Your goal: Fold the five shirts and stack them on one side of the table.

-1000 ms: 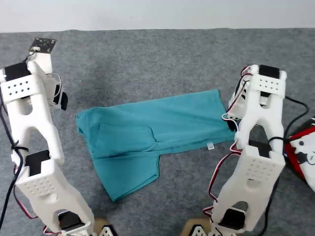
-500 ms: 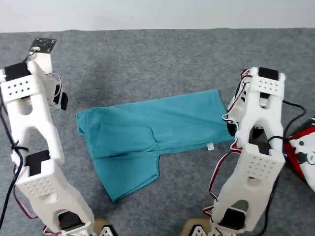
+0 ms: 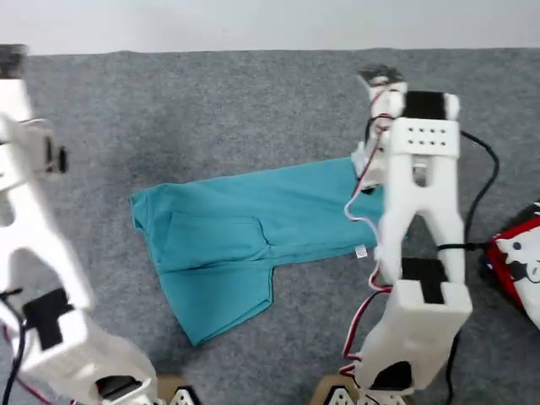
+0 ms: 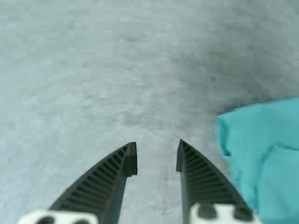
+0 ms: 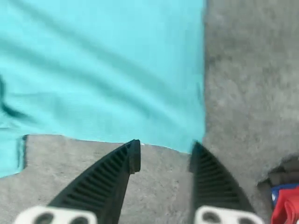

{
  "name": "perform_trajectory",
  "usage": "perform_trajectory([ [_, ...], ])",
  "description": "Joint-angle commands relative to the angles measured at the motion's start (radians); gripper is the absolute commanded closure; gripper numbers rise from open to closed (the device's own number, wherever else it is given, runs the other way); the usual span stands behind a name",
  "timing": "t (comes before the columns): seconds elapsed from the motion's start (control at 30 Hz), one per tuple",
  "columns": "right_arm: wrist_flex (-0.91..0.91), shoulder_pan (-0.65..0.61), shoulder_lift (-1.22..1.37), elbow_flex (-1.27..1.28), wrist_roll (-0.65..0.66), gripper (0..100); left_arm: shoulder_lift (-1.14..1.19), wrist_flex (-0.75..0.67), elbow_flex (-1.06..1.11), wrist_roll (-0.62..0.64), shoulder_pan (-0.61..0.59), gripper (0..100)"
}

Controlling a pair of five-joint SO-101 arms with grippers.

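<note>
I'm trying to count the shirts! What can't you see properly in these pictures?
Teal cotton shirt, high view: one end is hidden behind the white right arm.
Red-and-white cloth, high view: cut off by the picture's edge; whether it is a shirt cannot be told.
Left wrist view: the teal shirt runs off the edge.

Right claw (image 5: 166,148) still over shirt (image 3: 253,224)

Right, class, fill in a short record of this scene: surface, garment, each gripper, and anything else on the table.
Surface: grey table cover
Garment: teal shirt, partly folded, lying flat
Left gripper: open, above bare cover beside the shirt
Right gripper: open, at the shirt's edge
Other: red and white item at the table's edge
</note>
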Motion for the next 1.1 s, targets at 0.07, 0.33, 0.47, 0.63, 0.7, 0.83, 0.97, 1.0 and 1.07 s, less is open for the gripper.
perform_trajectory([
  [0.07,0.041,-0.177,-0.081,0.02,0.238,95.7,-0.098,0.061,0.038,0.021,-0.189,85],
  [0.33,0.038,-0.472,-0.082,0.242,0.502,95.4,-0.091,0.054,0.163,0.002,-0.417,85],
  [0.47,0.031,-0.622,-0.076,0.31,0.605,95.2,-0.091,0.018,0.246,-0.035,-0.47,85],
  [0.63,-0.012,-0.794,-0.082,0.385,0.603,93.7,-0.091,-0.048,0.346,-0.04,-0.505,85],
  [0.7,-0.035,-0.852,-0.082,0.405,0.603,90.0,-0.091,-0.069,0.369,-0.057,-0.509,85],
  [0.83,-0.077,-0.955,-0.074,0.416,0.609,77.0,-0.094,-0.074,0.378,-0.061,-0.512,85],
  [0.97,-0.14,-1.052,-0.073,0.434,0.611,68.7,-0.098,-0.072,0.378,-0.061,-0.514,85],
  [1.0,-0.156,-1.075,-0.073,0.446,0.611,68.9,-0.1,-0.072,0.378,-0.061,-0.516,85],
  [1.07,-0.194,-1.115,-0.071,0.491,0.611,68.9,-0.1,-0.072,0.378,-0.061,-0.532,85],
])
